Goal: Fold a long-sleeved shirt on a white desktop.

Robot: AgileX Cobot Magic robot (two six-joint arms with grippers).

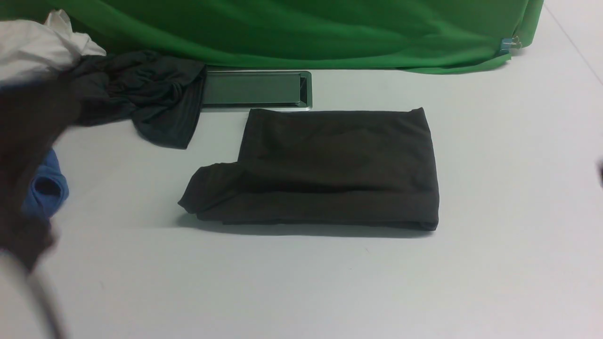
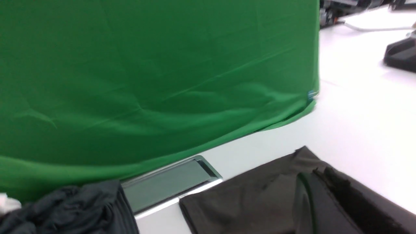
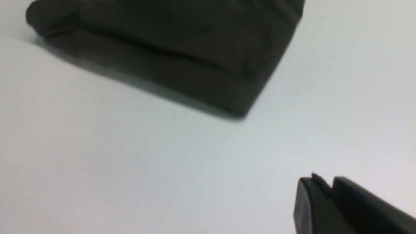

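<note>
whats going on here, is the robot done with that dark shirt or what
The long-sleeved shirt lies folded into a compact rectangle on the white desktop, one bunched corner sticking out on the left. Neither arm is holding it. The right gripper sits shut over bare desktop near the shirt's corner, and the left gripper looks shut too, empty, well above the shirt. A grey garment and a blue one lie aside.

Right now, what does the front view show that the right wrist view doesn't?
Of the two, only the front view shows the green backdrop, grey hatch, charcoal garment, blue T-shirt and white cloth. Only the right wrist view shows the right gripper, shut and empty above the table. Both show the folded long-sleeved shirt on the white desktop.
</note>
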